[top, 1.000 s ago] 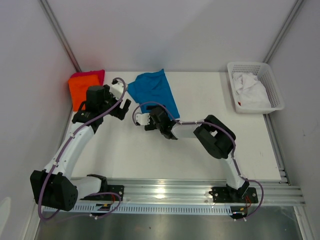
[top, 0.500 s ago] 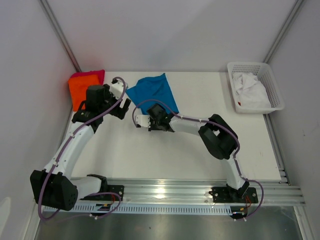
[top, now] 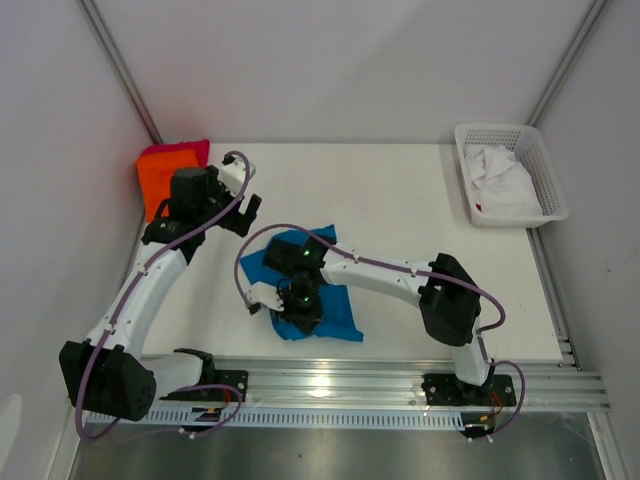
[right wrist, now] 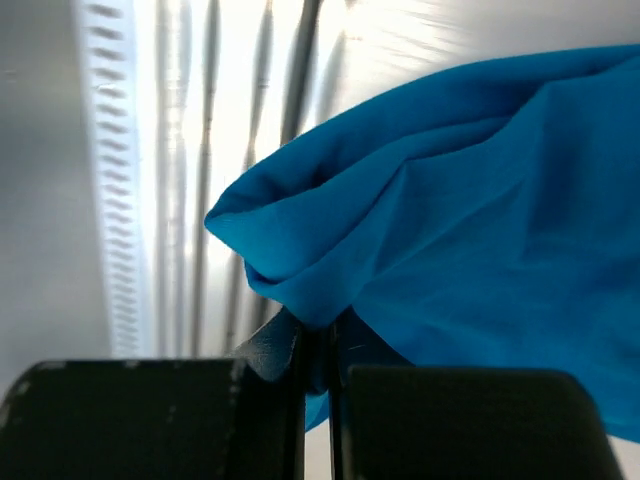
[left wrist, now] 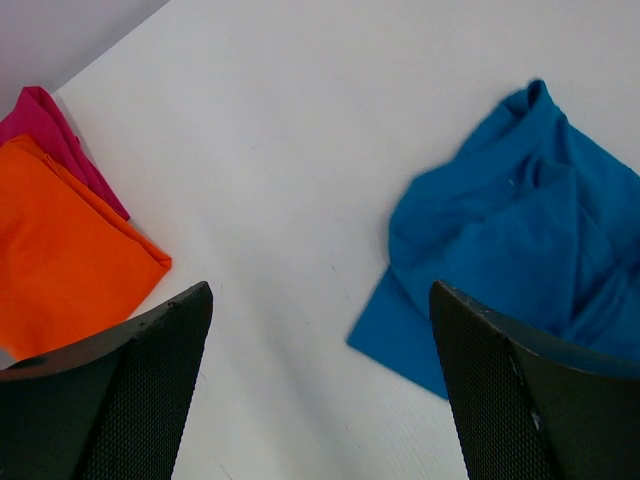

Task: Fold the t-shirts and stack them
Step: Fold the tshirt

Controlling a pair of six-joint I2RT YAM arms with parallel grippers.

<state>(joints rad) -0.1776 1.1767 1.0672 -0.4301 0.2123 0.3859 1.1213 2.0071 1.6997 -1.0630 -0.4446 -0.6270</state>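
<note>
Basket (top: 492,129) with crumpled white cloth (top: 503,180)

Rumpled blue t-shirt (top: 338,308), orange t-shirt (top: 155,182) on pinkish-red t-shirt (top: 185,150) (folded)

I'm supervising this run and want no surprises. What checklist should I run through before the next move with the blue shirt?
1. Is the right gripper shut on a fold of the blue t-shirt? Ok.
2. Is the left gripper open, holding nothing and away from the cloth? Ok.
3. Is the blue t-shirt spread flat for folding? Not ok: it is bunched and creased.
4. Is the orange t-shirt folded and lying on the pinkish-red t-shirt? Ok.
5. Does the grip catch one layer only? Cannot tell.
</note>
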